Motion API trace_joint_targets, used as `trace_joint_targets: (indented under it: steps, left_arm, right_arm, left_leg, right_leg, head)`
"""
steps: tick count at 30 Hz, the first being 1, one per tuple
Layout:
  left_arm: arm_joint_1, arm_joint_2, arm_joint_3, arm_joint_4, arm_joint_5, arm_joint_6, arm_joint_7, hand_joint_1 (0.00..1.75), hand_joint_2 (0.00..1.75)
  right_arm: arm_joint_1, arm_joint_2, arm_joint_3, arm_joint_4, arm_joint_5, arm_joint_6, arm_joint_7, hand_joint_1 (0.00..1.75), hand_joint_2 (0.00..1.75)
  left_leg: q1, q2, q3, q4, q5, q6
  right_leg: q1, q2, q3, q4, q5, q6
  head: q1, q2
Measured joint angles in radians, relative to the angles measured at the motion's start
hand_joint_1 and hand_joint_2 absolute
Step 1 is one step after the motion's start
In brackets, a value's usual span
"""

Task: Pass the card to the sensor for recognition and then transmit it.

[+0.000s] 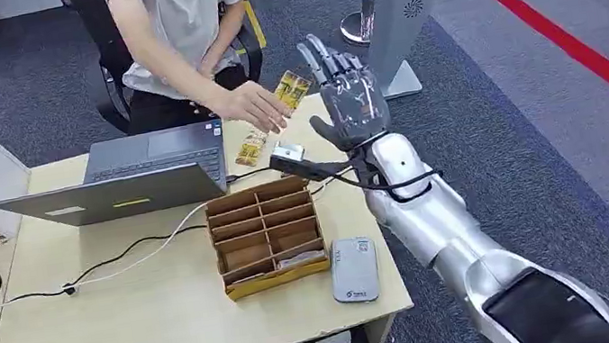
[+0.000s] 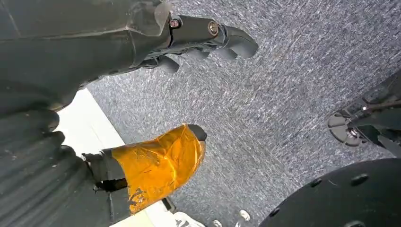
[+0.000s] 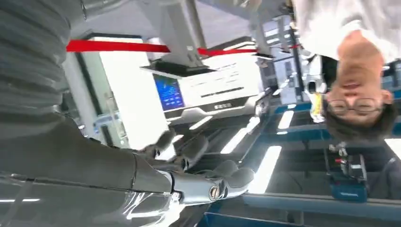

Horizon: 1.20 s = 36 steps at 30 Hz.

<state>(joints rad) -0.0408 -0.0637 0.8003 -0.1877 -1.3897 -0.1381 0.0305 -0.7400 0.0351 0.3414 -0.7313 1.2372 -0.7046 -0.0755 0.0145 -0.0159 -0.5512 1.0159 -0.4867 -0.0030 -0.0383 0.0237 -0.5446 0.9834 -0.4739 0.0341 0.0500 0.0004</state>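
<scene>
A yellow patterned card (image 1: pixel 292 89) is pinched in a person's hand (image 1: pixel 250 107) above the far side of the table. My right hand (image 1: pixel 347 100) is raised just right of the card, fingers spread upward and nothing in the palm. In the right wrist view its fingers (image 3: pixel 208 177) are loosely apart and hold nothing. The grey-white sensor (image 1: pixel 354 270) lies flat near the table's front right corner. My left hand (image 2: pixel 179 99) hangs over the carpet, its orange-taped thumb (image 2: pixel 158 165) apart from the fingers (image 2: pixel 208 38), holding nothing.
A wooden compartment box (image 1: pixel 267 236) stands mid-table beside the sensor. An open laptop (image 1: pixel 146 172) sits behind it, with cables (image 1: pixel 114 259) trailing left. A second yellow card (image 1: pixel 250 149) lies near the laptop. The person (image 1: pixel 175 27) sits at the far edge.
</scene>
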Motion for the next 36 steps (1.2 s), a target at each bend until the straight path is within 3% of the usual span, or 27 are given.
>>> trace_joint_targets:
  steps: [4, 9, 10, 12, 17, 20, 24, 27, 36]
  left_arm:
    - [0.002, 0.000, 0.003, 0.000, 0.012, 0.000, 0.011, 0.00, 1.75]
    - [0.011, -0.001, 0.026, 0.000, 0.032, -0.010, 0.039, 0.00, 1.75]
    - [0.011, -0.001, 0.028, 0.000, 0.034, -0.010, 0.040, 0.00, 1.75]
    - [0.015, -0.002, 0.043, 0.000, 0.038, -0.012, 0.055, 0.00, 1.75]
    - [0.014, -0.004, 0.057, 0.000, 0.050, -0.021, 0.074, 0.00, 1.75]
    - [0.018, -0.010, 0.069, 0.000, 0.054, -0.007, 0.068, 0.00, 1.75]
    - [0.019, -0.019, 0.084, 0.000, 0.067, 0.020, 0.043, 0.00, 1.75]
    - [0.017, -0.025, 0.103, 0.000, 0.068, 0.016, 0.043, 0.00, 1.75]
    - [0.017, -0.043, 0.163, 0.000, 0.101, 0.069, -0.003, 0.00, 1.75]
  right_arm:
    - [0.026, -0.089, -0.031, 0.000, 0.051, 0.000, 0.060, 0.00, 1.75]
    - [0.096, -0.279, -0.150, 0.008, 0.077, 0.000, 0.075, 0.00, 1.75]
    - [0.111, -0.295, -0.161, 0.009, 0.078, 0.000, 0.075, 0.00, 1.75]
    - [0.153, -0.388, -0.250, 0.015, 0.064, 0.000, 0.061, 0.00, 1.75]
    - [0.220, -0.487, -0.357, 0.032, 0.066, 0.000, 0.061, 0.00, 1.75]
    - [0.307, -0.546, -0.450, 0.065, 0.034, 0.003, 0.060, 0.00, 1.75]
    - [0.437, -0.572, -0.580, 0.121, 0.017, 0.003, 0.055, 0.00, 1.75]
    - [0.513, -0.555, -0.655, 0.192, 0.016, 0.010, 0.069, 0.00, 1.75]
    - [0.693, -0.356, -0.860, 0.386, 0.038, 0.007, 0.081, 0.00, 1.75]
  left_leg:
    - [0.000, -0.003, -0.001, 0.001, 0.000, 0.000]
    - [-0.001, -0.007, -0.004, 0.003, -0.001, 0.002]
    - [-0.001, -0.007, -0.004, 0.003, -0.002, 0.002]
    - [-0.001, -0.008, -0.005, 0.004, -0.002, 0.004]
    - [-0.001, -0.004, -0.003, 0.004, -0.004, 0.005]
    - [-0.001, -0.014, -0.004, 0.004, -0.004, 0.006]
    - [-0.001, -0.014, -0.004, 0.003, -0.006, 0.006]
    - [0.000, -0.012, -0.004, 0.002, -0.007, 0.005]
    - [0.003, -0.012, -0.003, 0.002, -0.008, 0.003]
  right_leg:
    - [0.000, -0.003, 0.001, -0.001, 0.000, 0.000]
    - [-0.001, -0.007, 0.001, -0.004, 0.000, 0.001]
    - [-0.001, -0.007, 0.001, -0.004, 0.000, 0.001]
    - [-0.001, -0.008, 0.002, -0.004, -0.001, 0.002]
    - [0.000, -0.004, -0.001, -0.005, -0.001, 0.002]
    - [0.000, -0.014, 0.005, -0.006, -0.005, 0.007]
    - [0.000, -0.014, 0.005, -0.006, -0.006, 0.007]
    - [0.000, -0.012, 0.005, -0.005, -0.007, 0.006]
    - [0.003, -0.012, 0.005, -0.005, -0.009, 0.003]
  head:
    - [0.000, 0.000]
    - [0.000, 0.000]
    - [0.000, 0.000]
    - [0.001, 0.000]
    - [-0.002, 0.000]
    - [0.000, 0.000]
    - [0.001, 0.000]
    - [0.000, 0.000]
    - [-0.001, 0.000]
